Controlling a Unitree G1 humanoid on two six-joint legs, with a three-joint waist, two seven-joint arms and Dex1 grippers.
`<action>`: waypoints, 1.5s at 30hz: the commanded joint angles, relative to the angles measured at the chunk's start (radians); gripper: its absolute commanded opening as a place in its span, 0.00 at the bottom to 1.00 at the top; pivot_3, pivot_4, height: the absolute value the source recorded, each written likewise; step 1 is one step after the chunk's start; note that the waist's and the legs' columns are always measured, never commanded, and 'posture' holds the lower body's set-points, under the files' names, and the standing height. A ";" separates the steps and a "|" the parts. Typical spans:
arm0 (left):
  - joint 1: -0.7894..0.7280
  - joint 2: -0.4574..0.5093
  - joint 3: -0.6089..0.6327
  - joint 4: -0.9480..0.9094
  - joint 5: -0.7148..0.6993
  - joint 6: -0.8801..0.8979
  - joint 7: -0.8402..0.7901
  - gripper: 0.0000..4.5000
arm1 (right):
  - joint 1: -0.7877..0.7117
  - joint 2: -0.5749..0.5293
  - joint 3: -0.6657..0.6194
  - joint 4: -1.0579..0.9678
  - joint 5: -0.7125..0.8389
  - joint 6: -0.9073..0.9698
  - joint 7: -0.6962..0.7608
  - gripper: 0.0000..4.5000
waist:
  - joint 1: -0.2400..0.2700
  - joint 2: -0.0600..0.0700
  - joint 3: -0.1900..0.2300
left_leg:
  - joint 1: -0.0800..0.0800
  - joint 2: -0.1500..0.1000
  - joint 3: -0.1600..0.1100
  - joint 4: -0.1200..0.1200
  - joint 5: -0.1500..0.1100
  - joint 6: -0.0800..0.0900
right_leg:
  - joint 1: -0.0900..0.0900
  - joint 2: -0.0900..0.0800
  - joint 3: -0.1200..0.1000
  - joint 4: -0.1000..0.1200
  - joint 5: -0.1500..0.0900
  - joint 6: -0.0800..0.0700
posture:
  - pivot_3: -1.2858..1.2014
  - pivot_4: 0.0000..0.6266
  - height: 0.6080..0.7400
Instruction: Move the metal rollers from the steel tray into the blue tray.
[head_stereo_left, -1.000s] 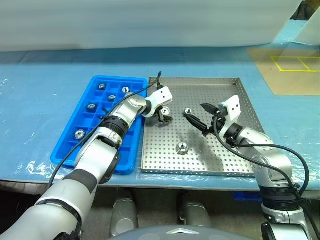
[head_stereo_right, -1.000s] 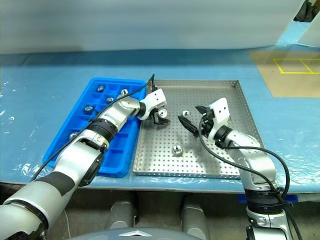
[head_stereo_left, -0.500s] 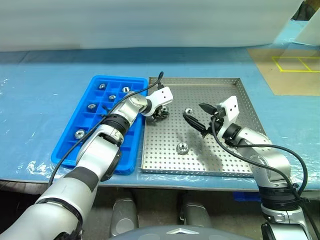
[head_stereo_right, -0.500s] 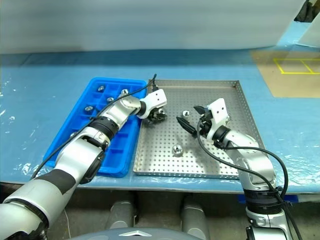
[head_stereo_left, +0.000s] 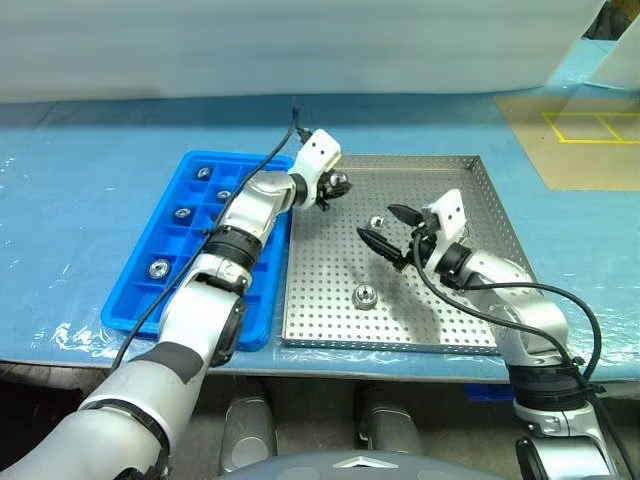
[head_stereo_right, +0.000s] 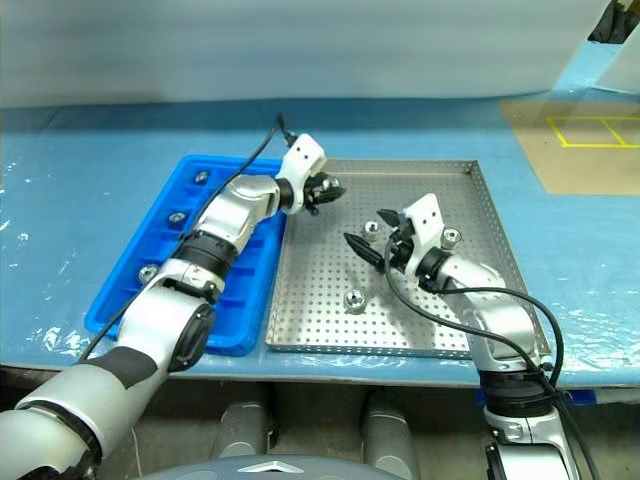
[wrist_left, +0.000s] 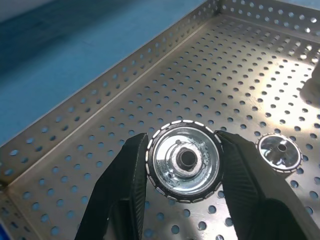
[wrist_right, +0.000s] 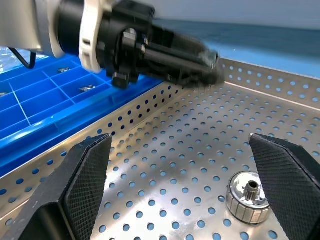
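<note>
— Nearest?
— A roller (head_stereo_left: 364, 295) lies on the steel tray (head_stereo_left: 470, 320); right gripper (head_stereo_left: 389, 232) gapes empty beside another (head_stereo_left: 377, 222).
— Beyond?
— Left gripper (wrist_left: 185, 165) pinches a roller (wrist_left: 184, 160), seemingly raised. Blue tray (head_stereo_left: 150, 300) holds several.

Workshop: film-covered bench (head_stereo_left: 90, 215), yellow tape (head_stereo_left: 590, 127)

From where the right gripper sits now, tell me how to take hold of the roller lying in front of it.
Come down from above onto the metal roller and pinch across its round outer rim. It lies flat on the steel tray with its centre hole facing up, so the curved sides are the only opposed faces. The right gripper is open, with that roller between its fingers in its wrist view.
</note>
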 joint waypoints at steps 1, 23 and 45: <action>0.068 0.021 0.029 -0.223 -0.033 0.068 0.047 0.38 | -0.044 0.011 0.017 0.024 -0.004 -0.046 0.030 1.00 | 0.001 0.000 0.000 | 0.000 0.000 0.000 0.000 0.000 0.000 | 0.000 0.000 0.000 0.000 0.000 0.000 | 0.50 0.24 1.00; 0.599 0.078 0.166 -1.091 -0.077 0.495 0.388 0.38 | -0.292 0.103 0.143 0.362 -0.066 -0.212 0.256 1.00 | 0.058 0.000 0.000 | -0.004 0.002 -0.002 -0.001 -0.002 0.003 | -0.003 0.000 -0.003 -0.001 -0.001 -0.001 | 0.63 0.24 1.00; 0.694 0.107 0.208 -1.102 -0.111 0.603 0.493 0.38 | -0.319 0.127 0.146 0.411 -0.100 -0.231 0.306 1.00 | 0.090 0.000 0.000 | -0.006 0.003 -0.003 0.000 -0.001 0.002 | -0.005 0.000 -0.004 0.000 -0.001 -0.001 | 0.64 0.24 1.00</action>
